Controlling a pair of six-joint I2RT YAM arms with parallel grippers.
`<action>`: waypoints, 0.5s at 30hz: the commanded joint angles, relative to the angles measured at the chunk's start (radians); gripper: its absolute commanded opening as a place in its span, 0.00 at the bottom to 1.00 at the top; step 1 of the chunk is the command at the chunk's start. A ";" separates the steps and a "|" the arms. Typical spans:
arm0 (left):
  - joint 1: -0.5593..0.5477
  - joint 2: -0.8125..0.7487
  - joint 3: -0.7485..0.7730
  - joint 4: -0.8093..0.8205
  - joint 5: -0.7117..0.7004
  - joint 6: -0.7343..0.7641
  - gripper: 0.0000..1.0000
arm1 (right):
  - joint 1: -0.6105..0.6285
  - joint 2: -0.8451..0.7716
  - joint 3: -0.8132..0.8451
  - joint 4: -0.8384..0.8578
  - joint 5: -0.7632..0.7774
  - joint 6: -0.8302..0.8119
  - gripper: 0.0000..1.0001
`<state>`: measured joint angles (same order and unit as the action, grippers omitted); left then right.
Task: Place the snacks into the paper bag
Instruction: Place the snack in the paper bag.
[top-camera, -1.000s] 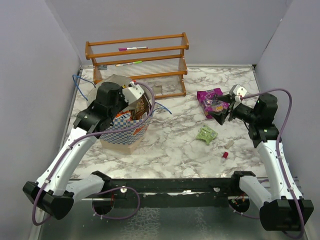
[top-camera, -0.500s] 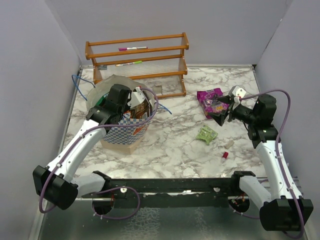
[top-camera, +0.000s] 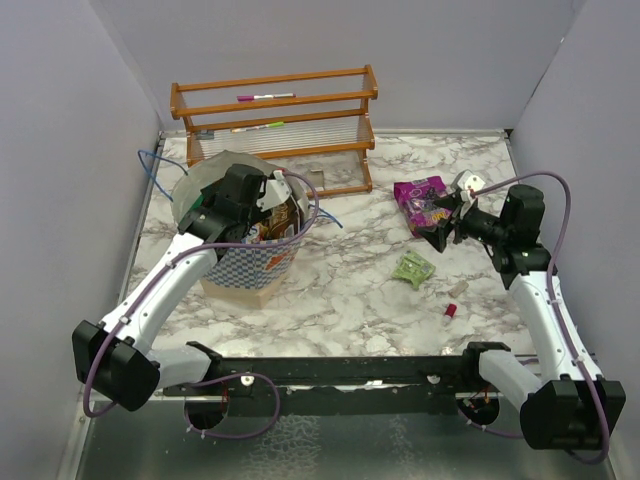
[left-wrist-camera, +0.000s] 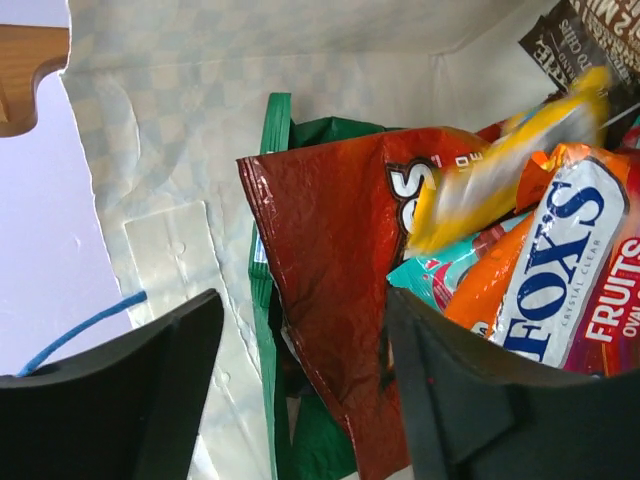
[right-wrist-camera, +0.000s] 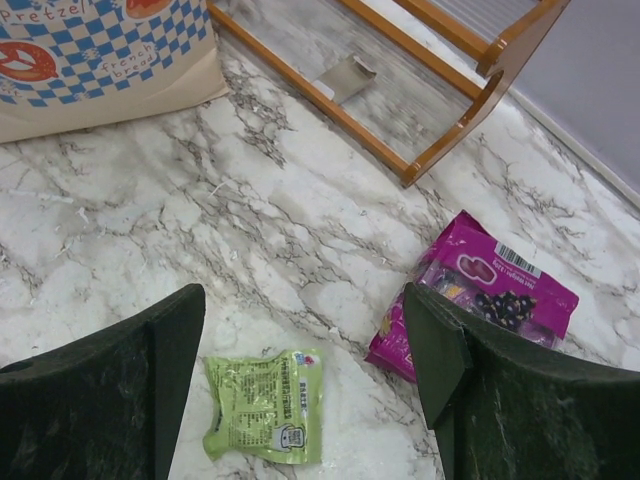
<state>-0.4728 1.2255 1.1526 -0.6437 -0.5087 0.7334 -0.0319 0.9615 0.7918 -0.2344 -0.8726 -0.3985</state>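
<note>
Newly spread wide, the left claw (left-wrist-camera: 300, 330) hangs over the upright checkered paper bag (top-camera: 250, 270), mouth up, stuffed with crinkly glossy packets (left-wrist-camera: 330, 260); the right claw (right-wrist-camera: 302, 310) gapes above the marbled desk (top-camera: 350, 290).

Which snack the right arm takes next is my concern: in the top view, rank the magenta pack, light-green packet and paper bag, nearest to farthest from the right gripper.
1. Magenta pack, just left of the right gripper.
2. Light-green packet, a little closer to the arm bases.
3. Paper bag, far over on the left.
</note>
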 joint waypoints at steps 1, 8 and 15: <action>0.003 -0.016 0.040 0.062 -0.036 0.002 0.75 | 0.003 0.018 0.034 -0.035 0.030 -0.030 0.80; 0.003 -0.044 0.065 0.104 -0.010 -0.027 0.88 | 0.003 0.032 0.035 -0.039 0.036 -0.036 0.81; 0.003 -0.074 0.132 0.130 0.067 -0.096 0.99 | 0.004 0.076 0.063 -0.123 0.073 -0.094 0.81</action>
<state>-0.4725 1.1915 1.2137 -0.5594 -0.4995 0.7040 -0.0319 1.0096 0.8051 -0.2871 -0.8524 -0.4355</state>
